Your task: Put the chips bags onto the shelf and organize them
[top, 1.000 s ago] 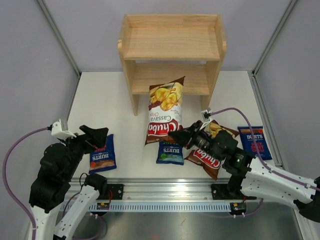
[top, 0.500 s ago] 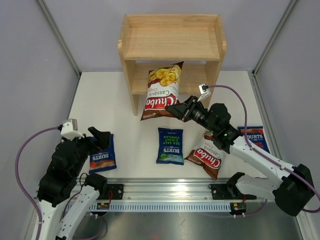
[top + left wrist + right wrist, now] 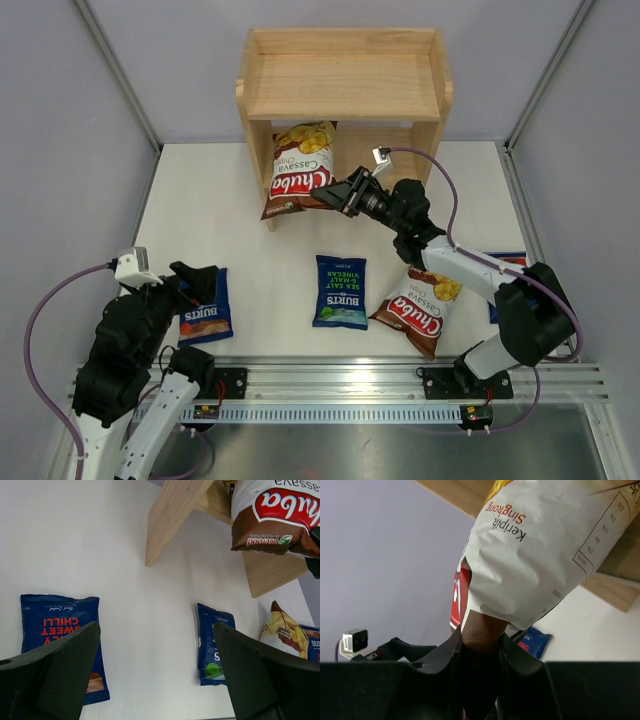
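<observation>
chuba bag [image 3: 297, 170] at shelf [image 3: 345, 88]; wrist view alone shows right gripper [image 3: 479, 637] clamping.

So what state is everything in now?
held big bag: airborne, at lower tier of shelf
other big bag: flat on table
left blue bag, middle blue bag, right blue bag: flat on table
shelf: upright, top tier bare
right gripper: shut on held big bag
left gripper: open, holding nothing
</observation>
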